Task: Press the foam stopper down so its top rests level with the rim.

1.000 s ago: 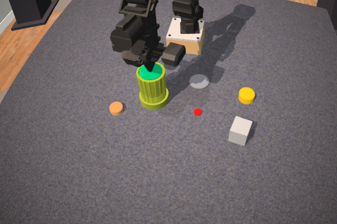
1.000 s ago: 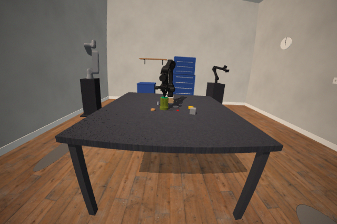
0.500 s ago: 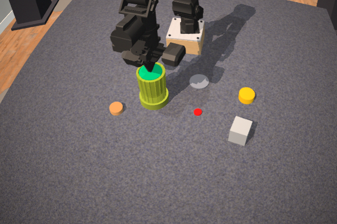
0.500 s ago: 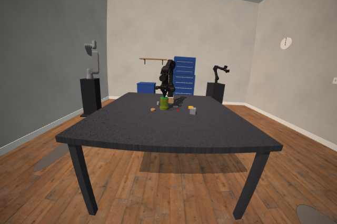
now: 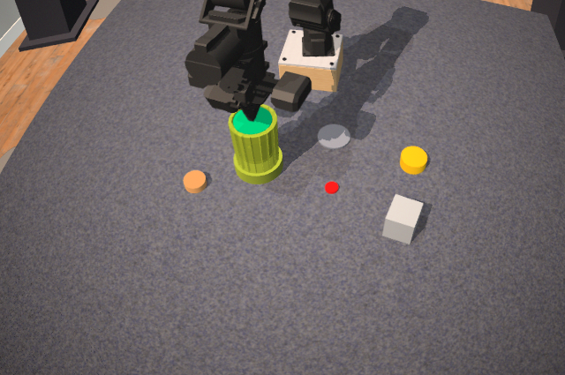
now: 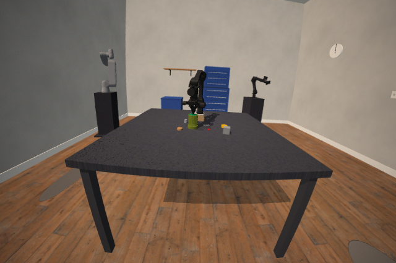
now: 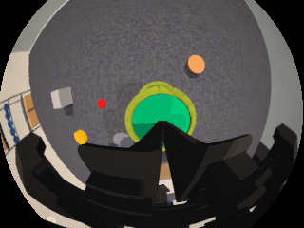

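From the top view, the green ribbed jar point(image 5: 256, 152) stands upright on the grey bench point(image 5: 274, 293), just in front of the arm's wooden base block point(image 5: 314, 77). The foam stopper point(image 5: 252, 123) sits inside the jar's mouth, its green top showing a little below the rim. The gripper point(image 5: 251, 111) points straight down, its fingers pressed together with nothing between them, and their dark tip lies against the middle of the foam. The wrist hides the far edge of the rim. Around the jar lie an orange disc point(image 5: 194, 181), a red dot point(image 5: 331, 187), a grey disc point(image 5: 334, 136) partly in the arm's shadow, a yellow puck point(image 5: 413, 160) and a white cube point(image 5: 402, 218). The upper arm is cut off by the top edge.

From the exterior view, the jar point(image 6: 192, 121) is small and far off on the bench point(image 6: 198, 158), with the arm point(image 6: 196, 88) folded over it. The stopper is too small to make out here, and so is the contact between tip and foam.

From the wrist view, the closed fingers form a dark wedge over the near part of the foam point(image 7: 161, 109), hiding the near rim of the jar point(image 7: 131, 117). The gripper body fills the lower half of the picture.
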You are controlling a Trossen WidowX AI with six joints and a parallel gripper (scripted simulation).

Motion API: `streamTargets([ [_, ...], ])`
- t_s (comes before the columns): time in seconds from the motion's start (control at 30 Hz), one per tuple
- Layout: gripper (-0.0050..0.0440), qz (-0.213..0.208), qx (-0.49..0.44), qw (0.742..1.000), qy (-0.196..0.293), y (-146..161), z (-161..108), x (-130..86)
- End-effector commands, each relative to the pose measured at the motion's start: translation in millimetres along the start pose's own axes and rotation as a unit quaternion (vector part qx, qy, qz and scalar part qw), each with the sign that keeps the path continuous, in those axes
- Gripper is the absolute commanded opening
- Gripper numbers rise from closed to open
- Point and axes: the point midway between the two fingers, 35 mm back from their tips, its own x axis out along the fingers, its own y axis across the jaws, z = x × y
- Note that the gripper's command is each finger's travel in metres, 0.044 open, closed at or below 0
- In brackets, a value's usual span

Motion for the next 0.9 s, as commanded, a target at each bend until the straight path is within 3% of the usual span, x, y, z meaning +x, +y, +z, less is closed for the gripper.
streamTargets([
  [0.0, 0.0000, 0.002, 0.000, 1.000, 0.007, 0.8, -4.2, 3.5],
  [0.87, 0.0000, 0.002, 0.000, 1.000, 0.007, 0.8, -4.6, 5.9],
])
